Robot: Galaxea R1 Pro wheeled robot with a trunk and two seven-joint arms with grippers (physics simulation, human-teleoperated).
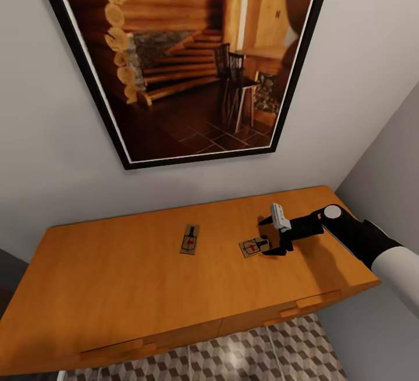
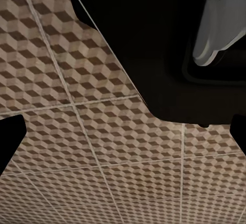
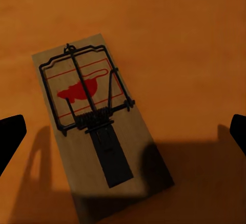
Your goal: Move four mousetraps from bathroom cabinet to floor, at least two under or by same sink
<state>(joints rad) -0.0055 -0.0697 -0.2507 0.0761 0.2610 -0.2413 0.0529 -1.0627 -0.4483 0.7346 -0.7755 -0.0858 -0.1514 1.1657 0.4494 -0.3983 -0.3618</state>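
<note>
In the head view, two mousetraps lie flat on the top of the orange-brown cabinet (image 1: 116,264) under a large framed picture (image 1: 186,55) of a log-cabin interior: one mousetrap (image 1: 190,239) sits alone near the middle of the top, well apart from the arm, and the other mousetrap (image 1: 254,246) lies just beside and partly under the right gripper (image 1: 278,247), which hangs over the cabinet top at the end of the black-and-white arm. A strip of the cube-patterned bathroom floor (image 1: 233,358) shows below the cabinet's front edge. In the left wrist view the camera looks down on the same patterned floor (image 2: 77,131), with a dark body and a pale grey part above it; the left gripper's fingertips (image 2: 10,137) sit at the picture's two sides, spread wide and holding nothing. In the right wrist view the near mousetrap (image 3: 97,126) lies skewed between the widely parted right fingertips (image 3: 9,137), its wire frame and red mouse print facing up, the gripper's shadow across its dark lever end. The board being flat and angled to the fingers, I judge that closing now could catch only a corner and skid it along the wood, or pinch the wire instead of the board's edges.
</note>
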